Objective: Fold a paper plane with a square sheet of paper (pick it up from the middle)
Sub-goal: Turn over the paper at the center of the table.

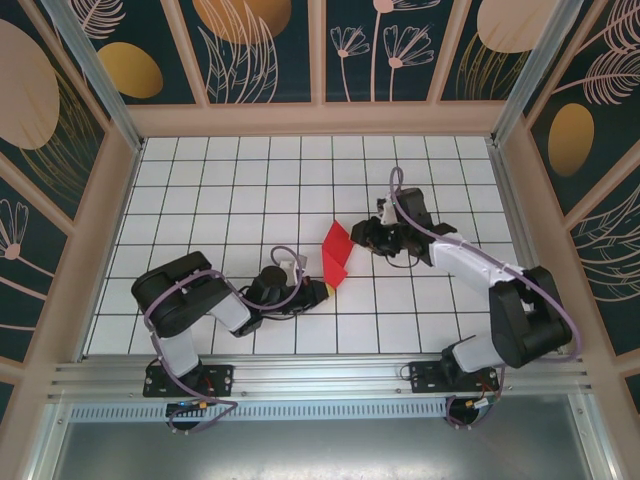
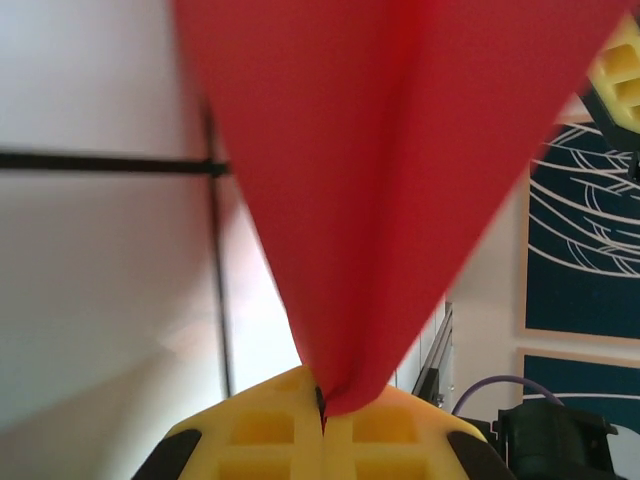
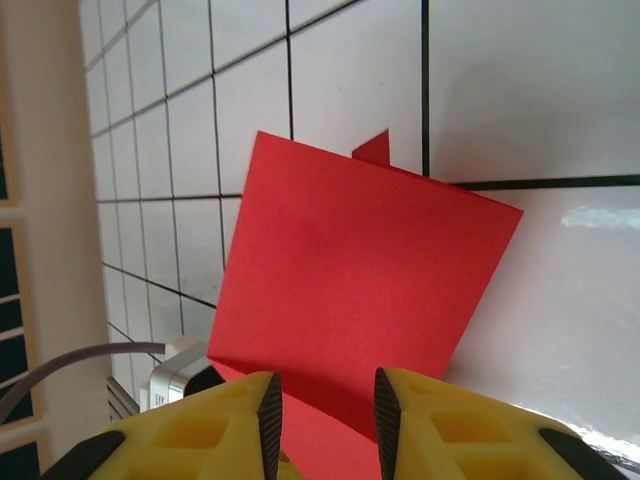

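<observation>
Folding stood partway: the creased red paper sheet [image 1: 336,255], not yet a dart, was clenched at its near tip by the left gripper [image 2: 322,405], while the right gripper [image 3: 327,398] had its jaws parted just off the sheet.

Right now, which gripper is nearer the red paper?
Left. The left gripper is shut on the pointed tip of the folded red paper; the right gripper is just off the paper, jaws apart.
</observation>
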### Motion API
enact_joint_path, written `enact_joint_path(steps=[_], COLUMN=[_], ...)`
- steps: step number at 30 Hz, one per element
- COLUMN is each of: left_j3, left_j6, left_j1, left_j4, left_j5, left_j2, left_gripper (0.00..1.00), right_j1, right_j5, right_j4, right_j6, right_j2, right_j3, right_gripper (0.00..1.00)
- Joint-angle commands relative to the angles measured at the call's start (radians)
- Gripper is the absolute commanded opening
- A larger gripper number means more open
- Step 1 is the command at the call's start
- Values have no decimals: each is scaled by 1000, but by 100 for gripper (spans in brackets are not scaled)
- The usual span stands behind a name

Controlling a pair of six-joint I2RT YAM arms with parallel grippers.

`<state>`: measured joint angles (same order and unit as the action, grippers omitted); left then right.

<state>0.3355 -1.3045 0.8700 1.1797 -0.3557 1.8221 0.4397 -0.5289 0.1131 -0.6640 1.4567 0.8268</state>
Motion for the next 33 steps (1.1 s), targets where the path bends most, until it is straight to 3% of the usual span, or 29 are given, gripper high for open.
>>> enact_joint_path(steps=[1,11,16,17,19,23,25,33], left_j3=[-22,-74,-108,-115,-123,-130,-131,-103], left_j6=[-99,-111,-133,-134,-127,-93,-76,42], left_j1=[-3,-3,-5,-6,-6,-5,-6,-6], left_j4=[167,121,141,140,121,3,-79,-501], left_j5=[13,83,119,127,135,172,193,320], left_j2=[24,3,8,4,-12,-82,-137,-390], left_gripper=[2,11,25,33,35,42,51,55], right_j1=[42,102,119,125,132,144,149,162], right_j5=[-7,-20,-36,-39,-39,-39,-27,7], right_j4=[-62,-97,-107,-106,-105,-95,-83,-47], right_j6=[-2,11,14,15,17,17,18,41], right_j2=[81,321,403,416,432,472,486,485], right_j3=[61,190,229,238,250,281,294,308], right_gripper=[32,26,25,25,25,25,25,26])
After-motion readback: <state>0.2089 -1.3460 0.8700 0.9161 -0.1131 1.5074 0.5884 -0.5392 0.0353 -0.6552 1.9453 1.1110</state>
